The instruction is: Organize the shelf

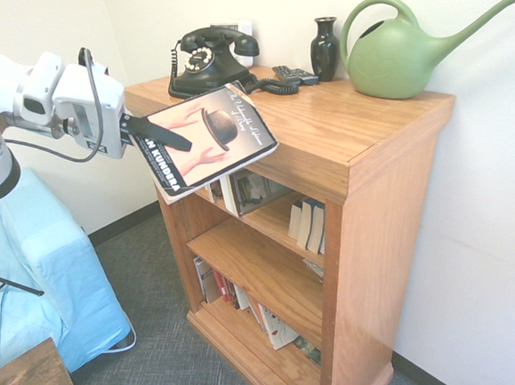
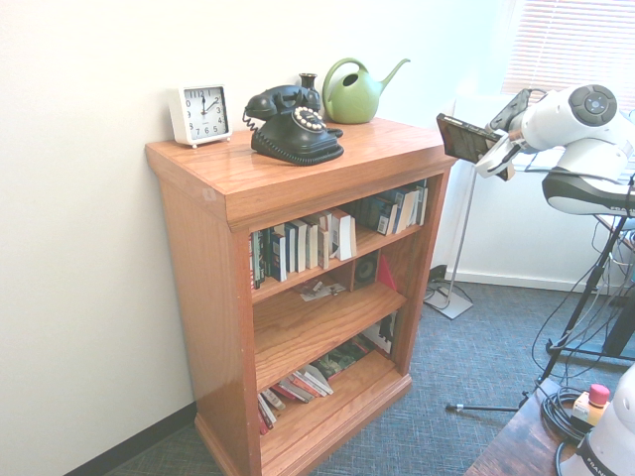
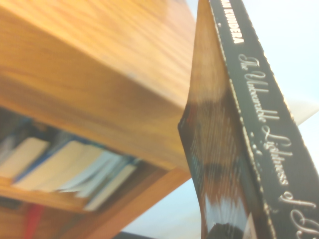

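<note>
First exterior view: our gripper (image 1: 186, 142) has its two fingers pinching one book (image 1: 230, 150) near its edge. The book is tilted, out in front of the bookcase (image 2: 213, 268). The bookcase stands by the wall, and it is the thing we want to make neat.

We think the step now is to bring the book to a spot inside. We should hold it tight and go slowly, because it is pinched near one edge and could twist. We should get it well below the thick top (image 1: 363, 156) before we push in, so it does not bump. Then we should turn it straight up, with its name facing out, and slide it in beside the upper books (image 2: 298, 243). We should let go only when it stands on the board and leans on a friend.

Now we count. We see one bookcase with three levels, one held book, one black phone (image 2: 298, 134), one white clock (image 2: 206, 117), one dark vase (image 1: 324, 51) and one green watering can (image 1: 394, 61). The upper books make two bunches, and one bunch of low books (image 2: 298, 385) leans over. We cannot count every book, as some hide.
</note>
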### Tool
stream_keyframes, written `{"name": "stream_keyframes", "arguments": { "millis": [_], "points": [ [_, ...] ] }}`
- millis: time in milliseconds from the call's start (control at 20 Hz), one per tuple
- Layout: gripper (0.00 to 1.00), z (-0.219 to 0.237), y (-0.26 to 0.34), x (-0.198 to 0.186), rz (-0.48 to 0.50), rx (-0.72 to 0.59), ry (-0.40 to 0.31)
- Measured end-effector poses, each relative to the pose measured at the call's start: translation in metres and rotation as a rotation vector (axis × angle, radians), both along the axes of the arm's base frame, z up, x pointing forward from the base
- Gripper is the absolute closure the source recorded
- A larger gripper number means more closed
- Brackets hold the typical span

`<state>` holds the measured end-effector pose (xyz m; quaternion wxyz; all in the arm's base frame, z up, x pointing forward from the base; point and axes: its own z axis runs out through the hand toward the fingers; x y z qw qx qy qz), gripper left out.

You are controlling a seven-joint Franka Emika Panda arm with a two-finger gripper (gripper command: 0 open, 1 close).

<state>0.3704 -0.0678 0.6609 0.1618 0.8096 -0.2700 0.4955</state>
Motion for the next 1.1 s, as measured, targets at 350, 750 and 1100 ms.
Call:
{"name": "stream_keyframes", "arguments": {
  "millis": [350,750,1100],
  "points": [
    [1.0,-0.076,0.048,-0.002,0.084,0.122,0.092],
    [1.0,-0.143,0.062,0.034,0.13,0.207,0.148],
    [1.0,-0.2,0.062,0.066,0.167,0.281,0.177]
  ]
}}
